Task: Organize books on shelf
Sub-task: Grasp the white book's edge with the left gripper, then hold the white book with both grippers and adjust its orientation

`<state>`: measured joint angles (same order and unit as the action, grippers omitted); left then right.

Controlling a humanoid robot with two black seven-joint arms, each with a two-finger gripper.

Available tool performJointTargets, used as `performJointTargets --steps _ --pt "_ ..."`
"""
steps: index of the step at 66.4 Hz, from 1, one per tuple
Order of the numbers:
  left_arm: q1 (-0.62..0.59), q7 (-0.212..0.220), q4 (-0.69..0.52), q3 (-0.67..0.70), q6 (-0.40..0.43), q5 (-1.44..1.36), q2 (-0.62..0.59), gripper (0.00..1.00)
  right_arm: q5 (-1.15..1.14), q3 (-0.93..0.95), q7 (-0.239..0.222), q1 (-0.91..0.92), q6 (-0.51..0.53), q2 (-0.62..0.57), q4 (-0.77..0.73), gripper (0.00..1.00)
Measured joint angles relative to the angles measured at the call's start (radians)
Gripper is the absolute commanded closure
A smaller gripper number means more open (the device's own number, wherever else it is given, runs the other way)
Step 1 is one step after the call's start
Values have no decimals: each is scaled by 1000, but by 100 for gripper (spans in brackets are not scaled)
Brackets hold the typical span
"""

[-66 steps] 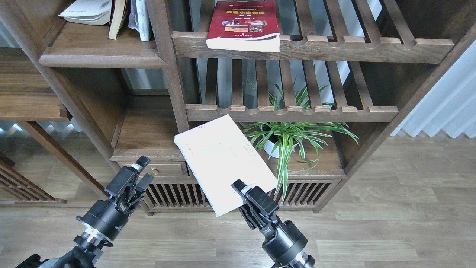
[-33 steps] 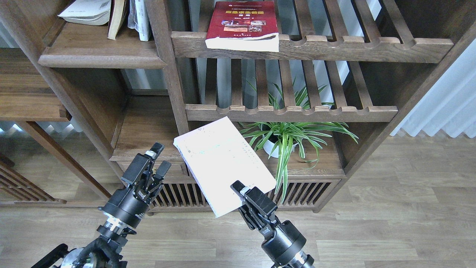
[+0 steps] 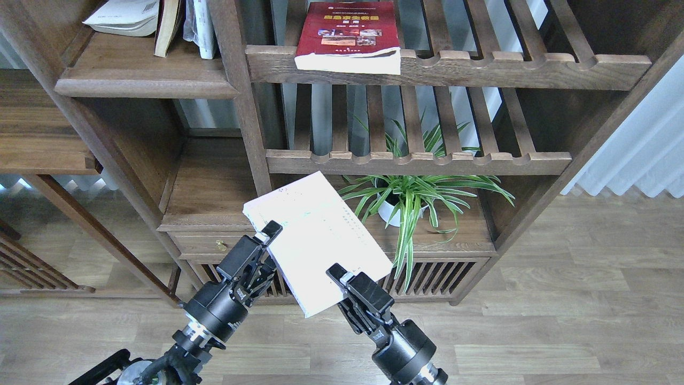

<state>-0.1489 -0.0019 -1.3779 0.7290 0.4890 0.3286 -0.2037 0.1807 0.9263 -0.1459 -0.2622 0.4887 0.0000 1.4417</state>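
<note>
My right gripper (image 3: 342, 279) is shut on the near corner of the pale lavender-white book (image 3: 315, 235) and holds it tilted in the air in front of the cabinet. My left gripper (image 3: 269, 240) is open, its fingers at the book's left edge, one fingertip (image 3: 273, 228) over the cover. The dark red book (image 3: 350, 32) lies flat on the top slatted rack. The solid shelf (image 3: 133, 72) at the top left holds a lying white book (image 3: 125, 16) and two upright books seen edge-on. No yellow-green cover shows.
A potted spider plant (image 3: 406, 198) stands on the cabinet top to the right of the held book. A second slatted rack (image 3: 427, 160) sits just above it. A post (image 3: 243, 107) divides the shelf unit. A small drawer (image 3: 219, 245) lies behind my left gripper.
My left arm has swung right and up from the lower left until its fingers reach the book's left edge. The right gripper and book have shifted slightly left.
</note>
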Motion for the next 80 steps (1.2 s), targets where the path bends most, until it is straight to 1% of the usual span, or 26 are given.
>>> performJointTargets --steps 9,21,32,45,56,60,61,65,68,73,80 --pt "-16 -1 0 -7 0 2 -8 7 -1 -9 -2 0 0 0 0 94" --pt "-35 -2 0 -56 0 26 -73 7 3 -34 -36 10 0 0 0 94" --pt "-66 -2 -2 -100 0 58 -139 7 9 -47 -45 41 0 0 -8 94" --pt "-92 -1 -2 -123 0 71 -166 7 10 -49 -74 50 0 0 -30 94" --pt "-124 -1 -3 -129 -1 83 -169 7 9 -50 -81 51 0 0 -45 94" --pt "-137 -2 -3 -129 -1 89 -169 7 10 -50 -81 50 0 0 -46 94" --pt "-139 -2 -3 -130 -1 90 -169 5 10 -50 -81 50 0 0 -47 94" --pt "-149 -2 -3 -133 -1 93 -169 4 10 -55 -81 49 0 0 -47 94" --pt "-153 -3 -3 -136 -1 93 -169 1 10 -57 -81 49 0 0 -49 94" --pt "-155 -2 -2 -141 -1 93 -169 1 10 -57 -83 50 0 0 -55 94" --pt "-154 -2 -2 -141 -1 92 -181 1 18 -43 -108 71 0 -2 -79 94"
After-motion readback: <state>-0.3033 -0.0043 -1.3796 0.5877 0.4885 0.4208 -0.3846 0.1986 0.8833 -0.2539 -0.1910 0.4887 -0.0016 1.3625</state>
